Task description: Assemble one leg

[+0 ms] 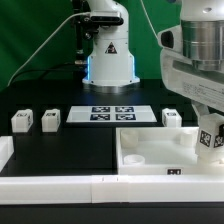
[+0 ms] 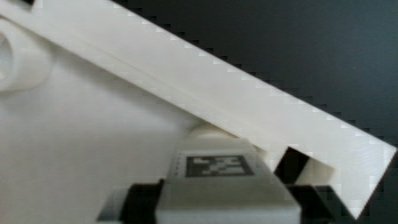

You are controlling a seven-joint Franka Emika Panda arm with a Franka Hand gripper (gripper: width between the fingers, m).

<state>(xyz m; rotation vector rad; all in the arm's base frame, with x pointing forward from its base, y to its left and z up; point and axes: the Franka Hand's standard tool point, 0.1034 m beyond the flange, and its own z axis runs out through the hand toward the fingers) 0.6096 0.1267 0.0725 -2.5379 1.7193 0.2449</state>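
My gripper (image 1: pixel 209 130) at the exterior view's right is shut on a leg (image 1: pixel 211 140), a small white block with a black-and-white marker. It holds the leg over the right corner of the white tray-like tabletop (image 1: pixel 150 160). In the wrist view the leg (image 2: pixel 217 172) sits between my fingers (image 2: pixel 290 165), just above the tabletop's floor (image 2: pixel 89 140) and close to its raised rim (image 2: pixel 214 85). A round corner hole (image 2: pixel 15 60) shows at that view's edge. Three more legs lie on the black table, two on the left (image 1: pixel 22 121) (image 1: pixel 49 119) and one behind the tabletop (image 1: pixel 171 117).
The marker board (image 1: pixel 112 113) lies flat in front of the robot base (image 1: pixel 108 55). A white obstacle wall (image 1: pixel 60 188) runs along the table's near edge, with a white block (image 1: pixel 5 152) at the left.
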